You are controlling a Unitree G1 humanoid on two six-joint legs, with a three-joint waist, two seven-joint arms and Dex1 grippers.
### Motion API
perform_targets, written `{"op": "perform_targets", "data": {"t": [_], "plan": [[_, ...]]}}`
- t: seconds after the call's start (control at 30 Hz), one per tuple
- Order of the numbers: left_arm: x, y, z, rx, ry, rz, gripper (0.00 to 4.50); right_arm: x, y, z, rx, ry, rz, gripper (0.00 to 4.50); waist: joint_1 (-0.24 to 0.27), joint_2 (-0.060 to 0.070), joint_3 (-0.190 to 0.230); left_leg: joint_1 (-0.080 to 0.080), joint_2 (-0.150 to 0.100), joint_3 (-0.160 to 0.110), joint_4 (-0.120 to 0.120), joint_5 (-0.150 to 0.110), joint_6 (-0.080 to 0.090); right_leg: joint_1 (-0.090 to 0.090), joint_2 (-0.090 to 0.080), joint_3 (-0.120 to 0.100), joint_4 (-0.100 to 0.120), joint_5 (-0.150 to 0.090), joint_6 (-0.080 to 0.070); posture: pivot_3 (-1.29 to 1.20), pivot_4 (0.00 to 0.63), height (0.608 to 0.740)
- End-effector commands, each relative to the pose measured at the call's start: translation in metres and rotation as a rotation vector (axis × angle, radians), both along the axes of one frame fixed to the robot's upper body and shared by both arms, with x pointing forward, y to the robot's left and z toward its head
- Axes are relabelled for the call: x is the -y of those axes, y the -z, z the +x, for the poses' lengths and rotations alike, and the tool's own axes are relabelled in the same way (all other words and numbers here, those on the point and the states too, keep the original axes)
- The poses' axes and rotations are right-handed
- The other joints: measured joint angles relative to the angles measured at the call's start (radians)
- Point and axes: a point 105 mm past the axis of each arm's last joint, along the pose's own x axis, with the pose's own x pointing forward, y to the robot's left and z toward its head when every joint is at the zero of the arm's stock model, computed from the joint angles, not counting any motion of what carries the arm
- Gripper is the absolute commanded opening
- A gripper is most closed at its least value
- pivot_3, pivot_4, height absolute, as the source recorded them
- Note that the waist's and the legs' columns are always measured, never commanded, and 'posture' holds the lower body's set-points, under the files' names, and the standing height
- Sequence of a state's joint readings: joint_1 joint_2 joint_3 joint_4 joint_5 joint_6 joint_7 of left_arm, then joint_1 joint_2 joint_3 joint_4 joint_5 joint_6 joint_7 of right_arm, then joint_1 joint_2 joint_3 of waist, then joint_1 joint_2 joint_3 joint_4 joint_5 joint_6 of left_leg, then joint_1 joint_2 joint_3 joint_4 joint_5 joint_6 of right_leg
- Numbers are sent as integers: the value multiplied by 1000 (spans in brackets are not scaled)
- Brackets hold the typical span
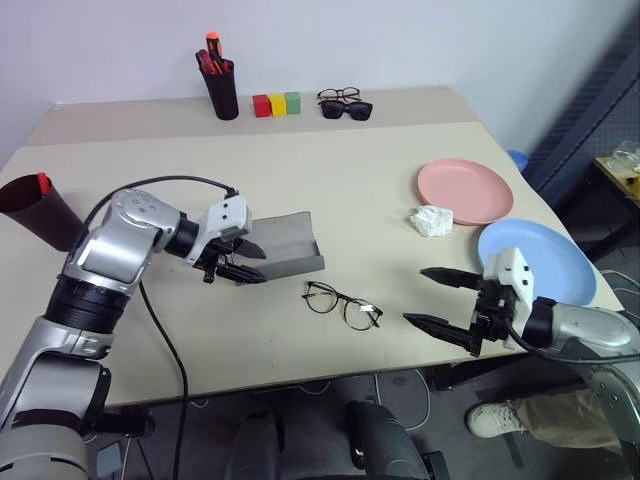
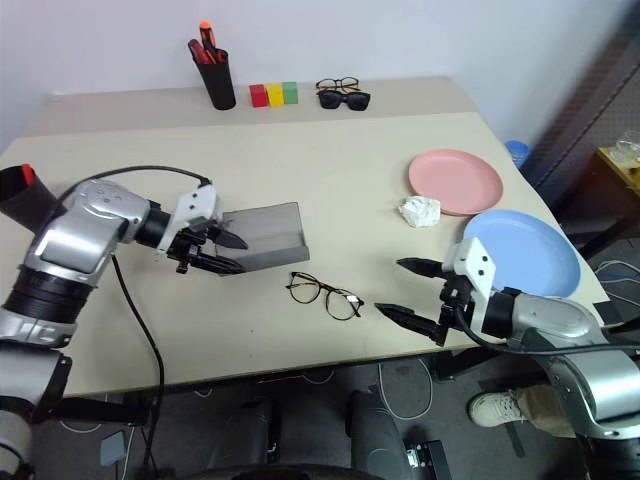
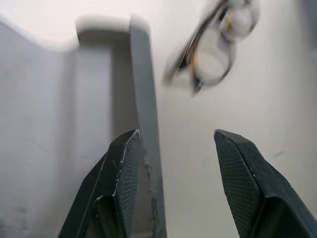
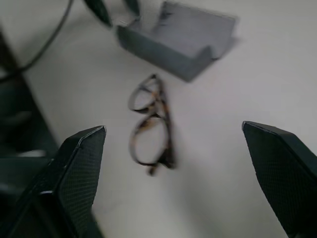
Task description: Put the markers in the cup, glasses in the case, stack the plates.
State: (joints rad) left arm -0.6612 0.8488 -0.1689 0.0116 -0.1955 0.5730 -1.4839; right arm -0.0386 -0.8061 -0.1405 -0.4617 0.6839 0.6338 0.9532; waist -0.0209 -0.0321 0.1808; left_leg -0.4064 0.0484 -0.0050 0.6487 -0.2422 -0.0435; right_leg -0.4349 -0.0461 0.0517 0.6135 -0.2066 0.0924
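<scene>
Left gripper [image 1: 243, 260]: black fingers apart, at the near left corner of the case — one finger [image 3: 124, 173] right by the case's front wall, the other [image 3: 247, 173] over bare table. Nothing held.
Right gripper [image 1: 440, 298]: black fingers spread wide with nothing between them, about a hand's width above the table near its front edge, pointing toward the glasses.
Case [image 1: 285, 245]: grey oblong hard-shell box, lying open on the beige table [image 1: 350, 190], left of the middle. Lighter grey inside, nothing in it.
Glasses [image 1: 342, 304]: thin dark wire frames with clear roundish lenses, flat on the table just in front of the case's right end — between the two grippers, touching neither.
Cup [image 1: 40, 210]: dark brown-black tapered plastic tumbler at the far left edge of the table, standing upright. Red cap of a marker [image 1: 43, 182] poking up at its rim.
Pink plate [image 1: 465, 190]: round shallow salmon plastic dish on the right side of the table.
Blue plate [image 1: 555, 255]: round shallow light blue plastic dish, nearer than the pink one, beside it, not stacked. Touching or not: cannot tell.
White crumpled paper [image 1: 432, 221]: just beside the pink plate's near left rim.
Back of table: black straight pen holder [image 1: 222, 92] with red and orange markers, then small red, yellow and green blocks [image 1: 276, 104], then two more pairs of dark glasses [image 1: 344, 104].
</scene>
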Motion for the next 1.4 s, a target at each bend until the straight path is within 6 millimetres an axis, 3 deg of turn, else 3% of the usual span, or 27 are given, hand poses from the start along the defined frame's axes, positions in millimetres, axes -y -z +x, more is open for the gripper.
{"op": "perform_targets", "data": {"t": [0.03,0.23,0.47,1.03,1.4], "plan": [[-13,-3,-23,-5,3,-5,2409,-14,1,1,-77,-90,22,4500,0,1,0,0,0,0,0,0,0,0,0,0,0,0,0,0,150,740],[-34,1,-20,51,-129,16,2409,-31,10,19,-95,-135,8,4500,13,0,1,-2,0,0,4,0,0,-1,-1,0,0,-1,1,0,150,740],[-62,10,-33,15,-187,83,2409,-46,25,33,-106,-184,-39,4500,0,0,1,-2,0,2,0,0,0,-3,0,0,0,0,0,0,150,740],[-73,34,-59,-21,-371,41,2409,-75,35,30,-168,-323,-48,4500,2,1,2,-2,1,2,0,0,0,-5,0,0,2,0,-1,0,150,740],[-72,33,-65,-16,-414,21,2409,-80,46,34,-177,-354,-89,4500,1,1,2,-2,1,2,0,0,0,-5,0,0,2,0,-1,0,150,740]]}}
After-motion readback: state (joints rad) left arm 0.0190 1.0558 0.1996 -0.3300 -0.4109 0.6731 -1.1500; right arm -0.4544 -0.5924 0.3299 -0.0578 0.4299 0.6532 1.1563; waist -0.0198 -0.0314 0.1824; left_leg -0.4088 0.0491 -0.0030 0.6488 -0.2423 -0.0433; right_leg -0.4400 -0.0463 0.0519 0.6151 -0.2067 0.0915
